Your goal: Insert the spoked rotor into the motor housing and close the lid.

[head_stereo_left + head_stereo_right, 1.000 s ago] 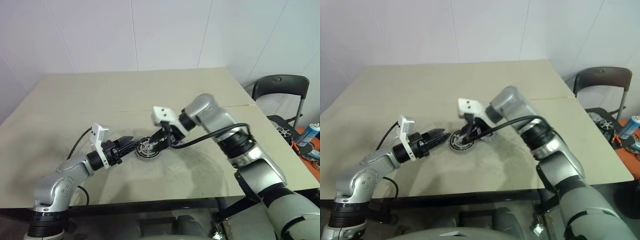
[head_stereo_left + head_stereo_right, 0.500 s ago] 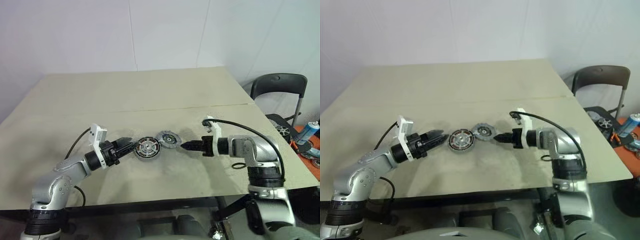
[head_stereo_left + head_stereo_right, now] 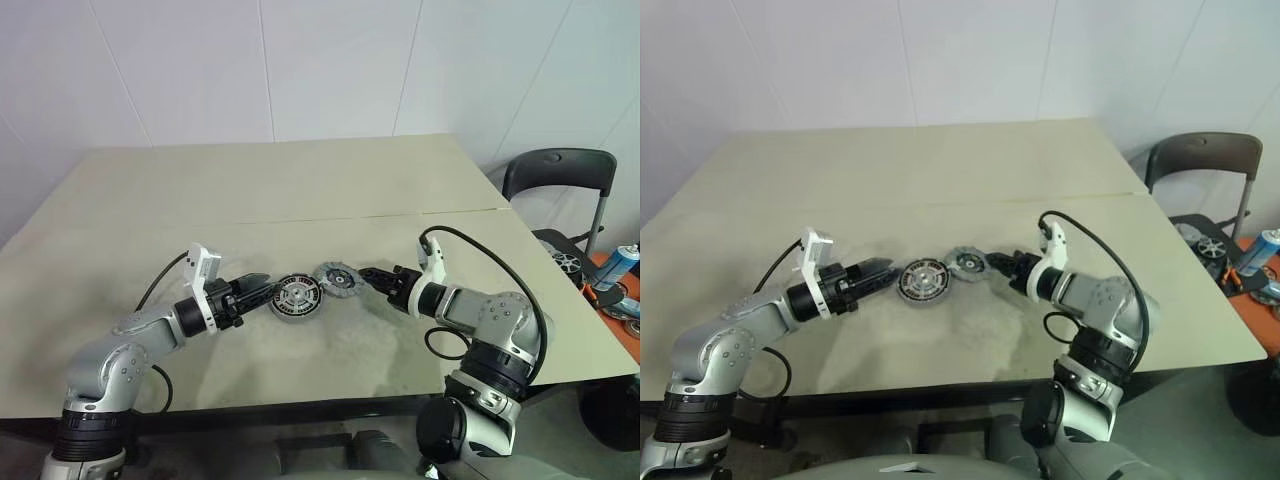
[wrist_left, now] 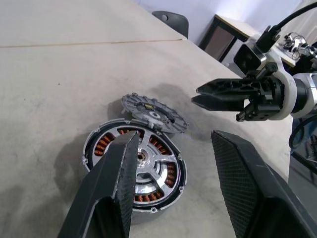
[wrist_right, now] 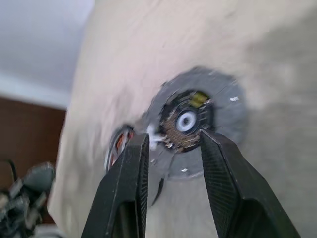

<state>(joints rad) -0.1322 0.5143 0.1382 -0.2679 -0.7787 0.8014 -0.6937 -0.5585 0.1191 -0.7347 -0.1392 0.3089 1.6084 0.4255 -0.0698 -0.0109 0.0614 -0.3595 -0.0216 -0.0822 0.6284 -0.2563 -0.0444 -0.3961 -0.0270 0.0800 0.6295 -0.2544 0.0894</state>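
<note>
The motor housing [image 3: 296, 296], a round disc with copper windings and a silver centre, lies flat on the table. Against its right rim rests the lid, a grey disc with a notched rim [image 4: 153, 110]. My left gripper [image 3: 262, 288] is open at the housing's left edge, with one finger [image 4: 121, 163] over the rim. From the right, my right gripper [image 3: 368, 273] points at the lid with its tips just short of it. It is open and empty, and the lid [image 5: 190, 119] shows between its fingers.
A seam [image 3: 250, 221] crosses the beige table behind the parts. A black chair [image 3: 560, 172] stands past the table's right edge, with a blue can [image 3: 622, 266] and small clutter beside it. The right arm's black cable [image 3: 480, 245] loops above its forearm.
My right gripper has drawn back from over the housing, out to the right and lower, and rolled its wrist over. The lid now lies bare beside the housing. My left gripper has stayed put.
</note>
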